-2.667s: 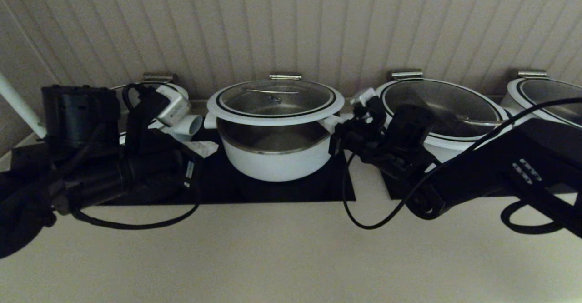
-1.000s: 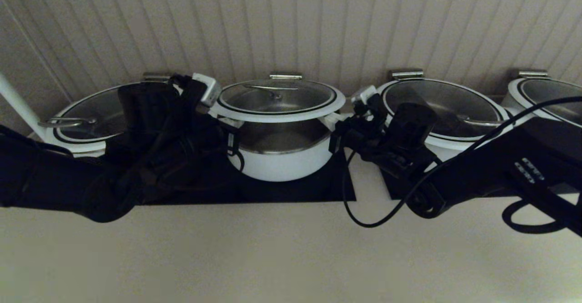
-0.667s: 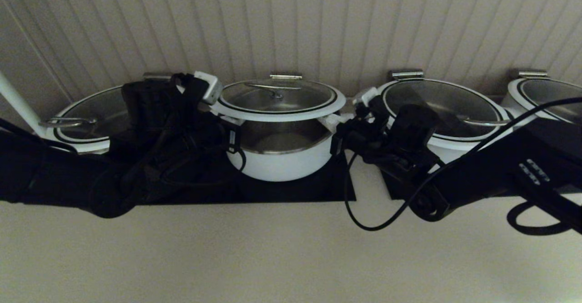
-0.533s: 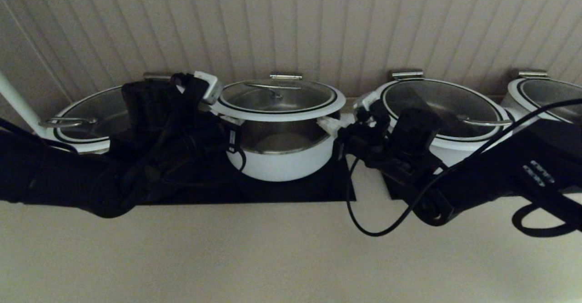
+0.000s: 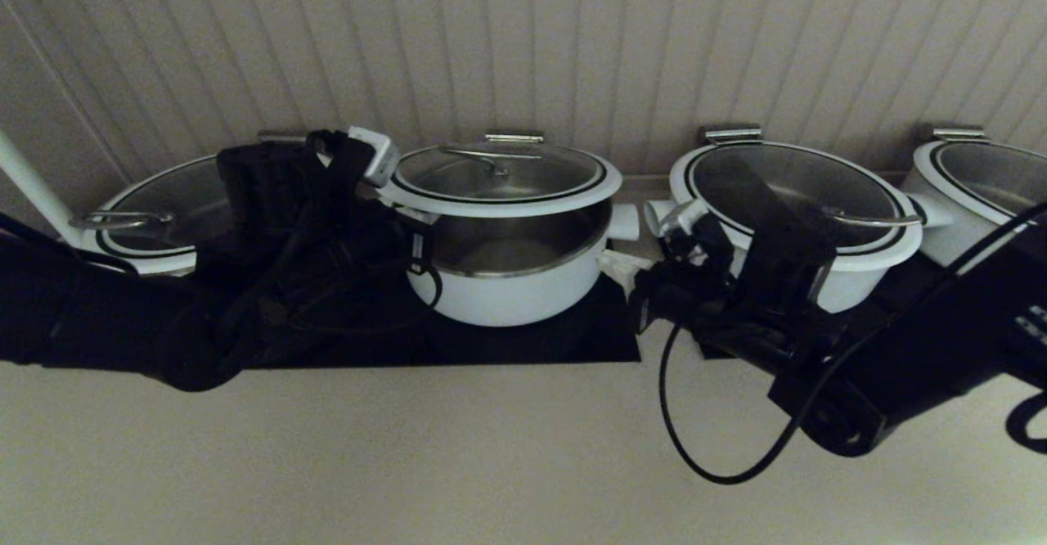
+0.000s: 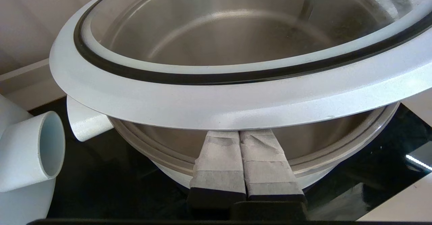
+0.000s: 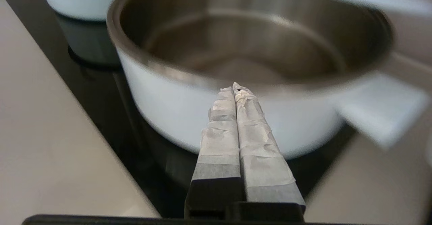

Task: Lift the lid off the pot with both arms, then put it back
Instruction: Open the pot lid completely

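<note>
The deep white pot [image 5: 507, 291] stands on a black panel in the middle. Its glass lid [image 5: 499, 201] hangs raised above it, with the steel inside showing in the gap. My left gripper [image 5: 409, 219] is shut and empty. Its fingertips [image 6: 222, 140] sit under the lid's white rim [image 6: 216, 100] on the left side, above the pot's steel edge [image 6: 351, 150]. My right gripper [image 5: 619, 265] is shut and empty, low beside the pot's right wall and clear of the lid. In the right wrist view it [image 7: 236, 87] points at the pot [image 7: 162, 110] without touching it.
Wider lidded pots stand to the left [image 5: 147, 226], to the right [image 5: 802, 193] and at the far right [image 5: 981, 177]. A neighbour's stub handle [image 6: 30, 150] lies close to my left gripper. A panelled wall rises right behind. A beige counter [image 5: 491, 463] lies in front.
My left arm swung in from the left and put its shut fingers under the lid's left rim. My right gripper drew back from the lid's right rim, down and to the right. The lid stays raised.
</note>
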